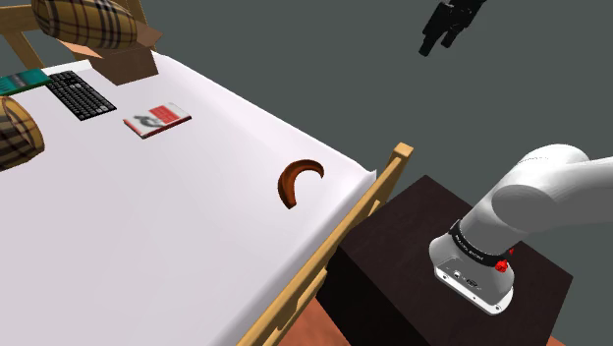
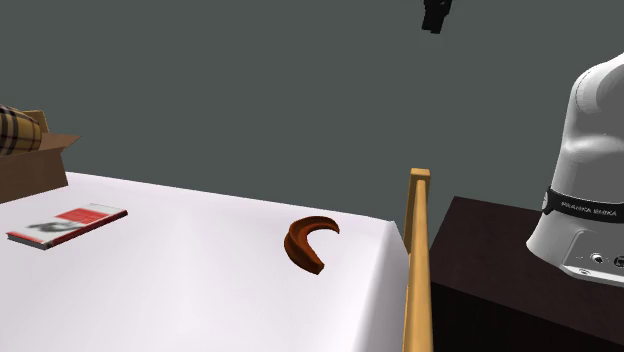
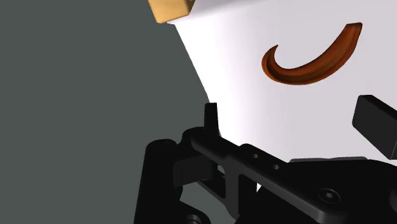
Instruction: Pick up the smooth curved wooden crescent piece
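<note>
White-sheeted bed (image 1: 147, 236) against a plain grey backdrop, with a wooden rail (image 2: 417, 260) along the side next to the dark stand (image 1: 432, 260). Brown crescent (image 1: 298, 181) lies flat on the sheet near that rail and its corner post, well apart from the book (image 1: 157, 120), keyboard (image 1: 81, 95) and cardboard box (image 1: 128, 61) at the far end. Likely set there for easy reach and a clear approach. Gripper (image 1: 437, 45) hangs high above, out past the bed's edge, fingers spread, holding nothing. Pick looks not yet started. Next move calls for a descent, with the jaws lined up across the narrow arc.
</note>
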`<state>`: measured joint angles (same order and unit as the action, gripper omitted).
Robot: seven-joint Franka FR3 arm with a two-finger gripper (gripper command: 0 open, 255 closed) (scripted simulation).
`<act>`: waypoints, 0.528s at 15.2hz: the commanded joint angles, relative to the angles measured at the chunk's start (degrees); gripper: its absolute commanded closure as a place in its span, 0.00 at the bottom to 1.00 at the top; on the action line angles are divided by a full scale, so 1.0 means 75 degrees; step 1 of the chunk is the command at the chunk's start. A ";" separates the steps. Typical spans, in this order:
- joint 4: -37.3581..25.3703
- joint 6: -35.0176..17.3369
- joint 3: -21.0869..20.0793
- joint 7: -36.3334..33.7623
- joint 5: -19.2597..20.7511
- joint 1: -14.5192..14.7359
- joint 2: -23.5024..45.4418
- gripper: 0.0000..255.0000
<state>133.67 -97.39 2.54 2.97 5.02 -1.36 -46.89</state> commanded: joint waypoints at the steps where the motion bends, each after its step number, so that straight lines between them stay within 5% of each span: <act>1: 0.0000 0.0000 0.0000 0.0000 0.0000 0.0000 0.0000 0.00; 8: 0.1399 -0.1730 -0.0377 -0.1381 -0.0608 -0.0109 0.0379 0.00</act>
<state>142.53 -108.40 0.12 -5.84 1.16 -2.07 -44.26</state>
